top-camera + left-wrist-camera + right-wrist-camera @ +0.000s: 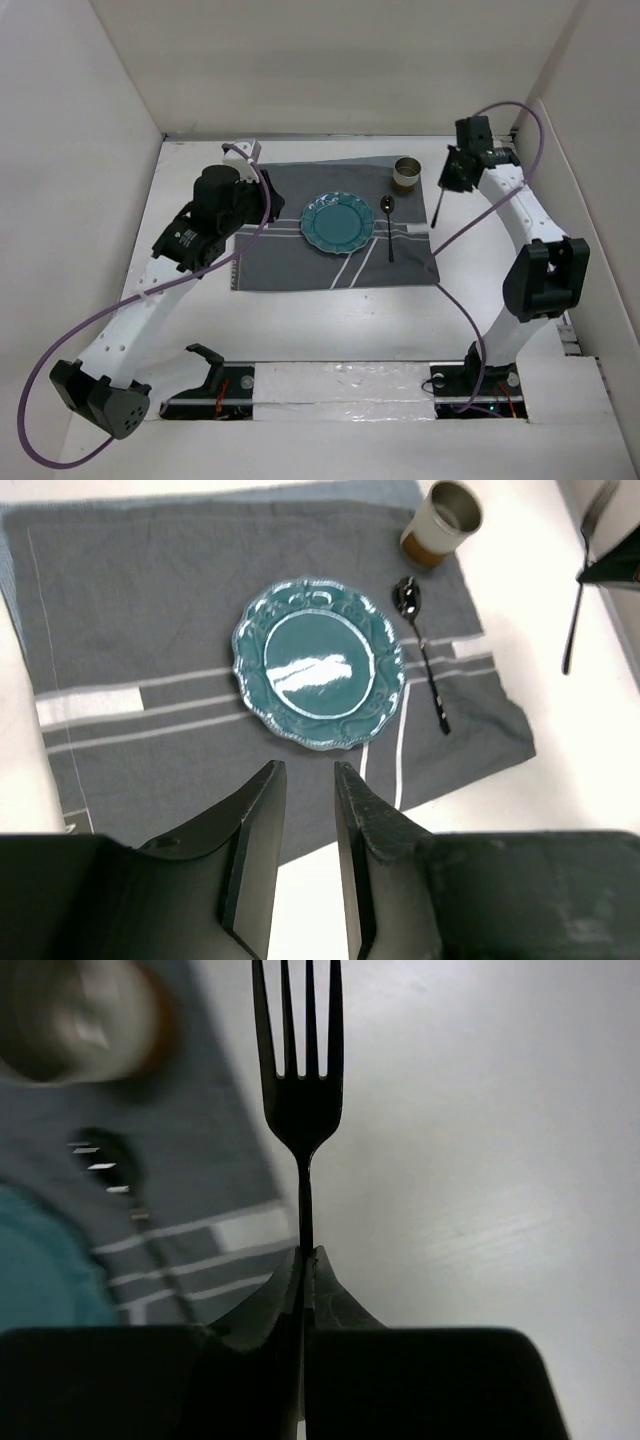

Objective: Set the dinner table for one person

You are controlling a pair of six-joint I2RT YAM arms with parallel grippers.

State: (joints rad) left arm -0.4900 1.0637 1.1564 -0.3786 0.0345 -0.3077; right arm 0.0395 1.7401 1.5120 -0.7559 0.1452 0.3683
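The white dinner table (pixel 330 325) carries a dark grey striped placemat (pixel 290 255). On the placemat a teal scalloped plate (pixel 337 222) lies at the centre, with a dark spoon (pixel 389 225) just right of it. My right gripper (pixel 307 1252) is shut on the handle of a dark fork (pixel 303 1110), which hangs above the table off the placemat's right edge (pixel 437 205). My left gripper (pixel 308 780) hovers over the placemat's left part, open a little, with nothing between its fingers.
A small tan metal-rimmed cup (pixel 407 174) stands at the placemat's far right corner. White walls enclose the table on the left, back and right. The arms' bases sit along the near edge.
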